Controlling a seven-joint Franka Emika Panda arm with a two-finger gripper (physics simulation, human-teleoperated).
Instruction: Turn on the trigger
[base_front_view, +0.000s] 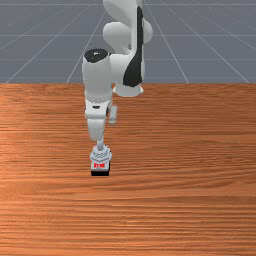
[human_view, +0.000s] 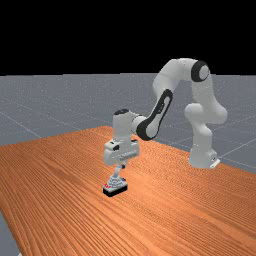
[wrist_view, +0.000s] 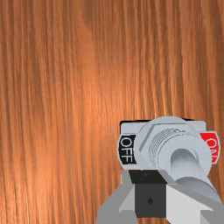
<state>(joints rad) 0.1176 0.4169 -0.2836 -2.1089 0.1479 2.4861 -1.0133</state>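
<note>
The gripper hangs just above and behind the switch in the front view; whether it is open or shut cannot be told. In the far view, the gripper is at the top of the lever, which rises from the switch and tilts a little away from the red label. The wrist view has the gripper beside the thick grey lever, which partly covers it. A black OFF label and a red ON label mark opposite ends of the switch. Contact with the lever cannot be told.
The brown wooden table extends around the switch. The arm's base stands toward the far view's right, and the forearm passes above the table between base and hand.
</note>
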